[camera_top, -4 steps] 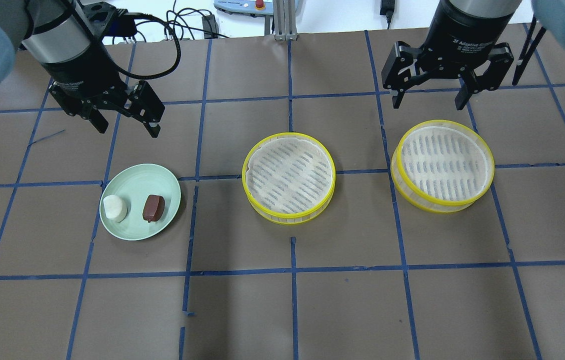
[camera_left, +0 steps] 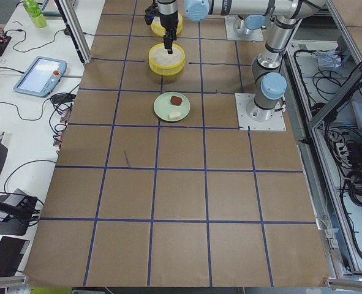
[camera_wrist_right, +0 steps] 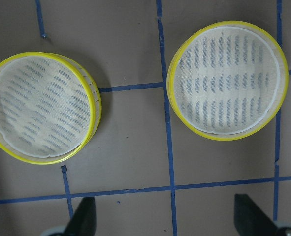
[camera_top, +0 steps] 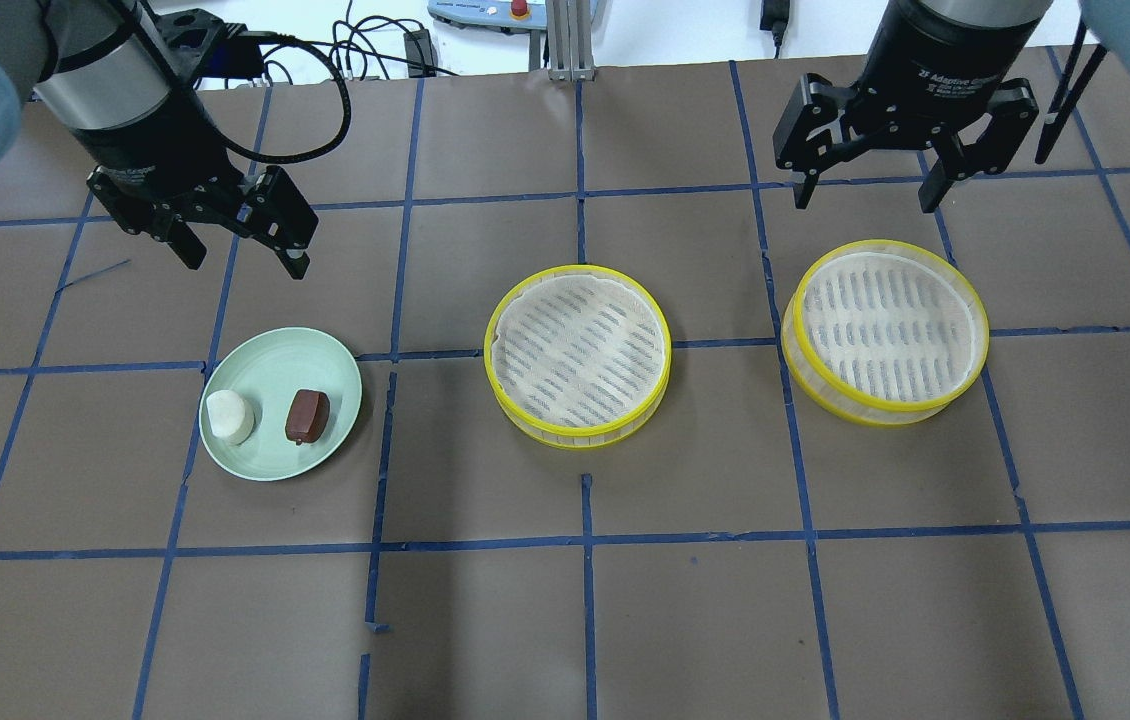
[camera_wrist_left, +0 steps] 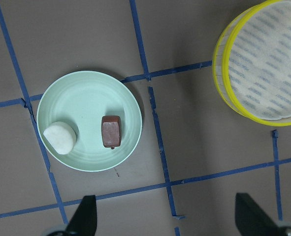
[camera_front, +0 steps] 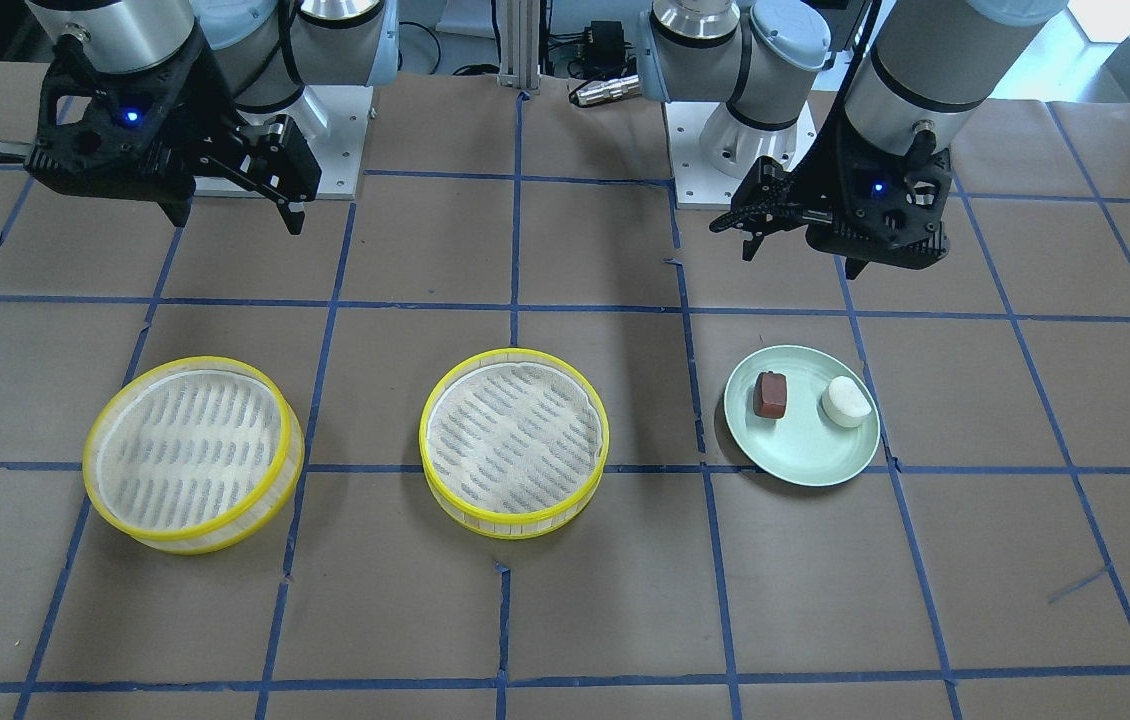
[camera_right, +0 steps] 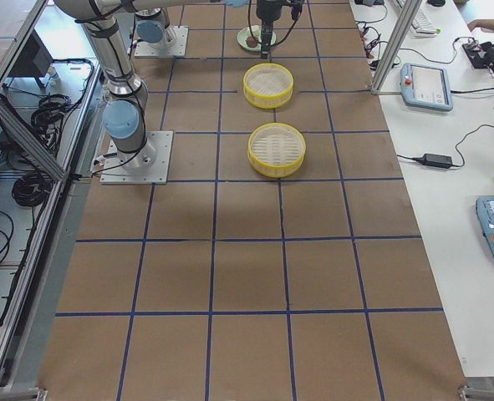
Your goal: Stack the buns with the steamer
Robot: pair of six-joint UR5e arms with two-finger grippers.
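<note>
Overhead exterior shows "2F Adaptive" printed on the right pincer [camera_top: 865, 200].

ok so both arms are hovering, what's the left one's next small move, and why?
Likely slide the left gripper over the plate and centre its open fingers on the brown bun. It and the white bun lie on the plate, the nearer steamer is empty, and the wrist view shows the plate off to one side of the fingers.
</note>
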